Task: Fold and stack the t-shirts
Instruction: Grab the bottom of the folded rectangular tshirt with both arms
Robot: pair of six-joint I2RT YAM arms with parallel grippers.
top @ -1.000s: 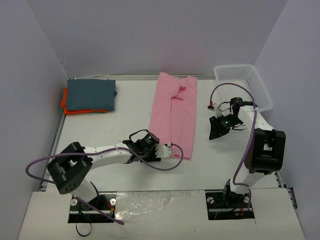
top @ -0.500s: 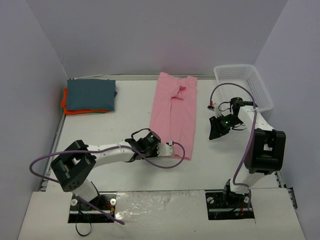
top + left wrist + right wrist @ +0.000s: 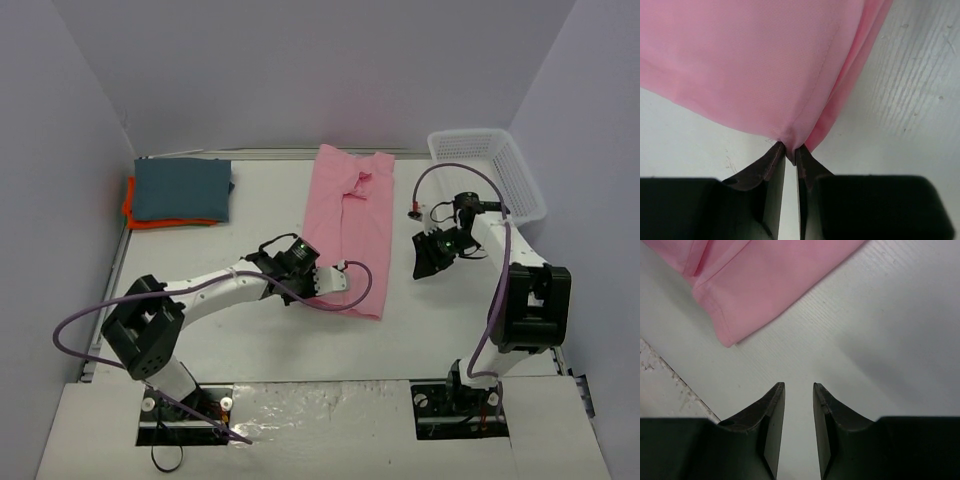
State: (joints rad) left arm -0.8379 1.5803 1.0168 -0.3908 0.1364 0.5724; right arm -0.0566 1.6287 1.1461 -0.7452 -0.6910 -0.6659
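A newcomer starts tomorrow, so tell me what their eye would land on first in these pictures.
The long pink shirt lying down the middle of the table stands out first, its near edge pinched in the left pincer. Next comes the folded blue-grey shirt stacked on an orange shirt at the far left corner. The right pincer hangs empty over bare table, near a white basket.
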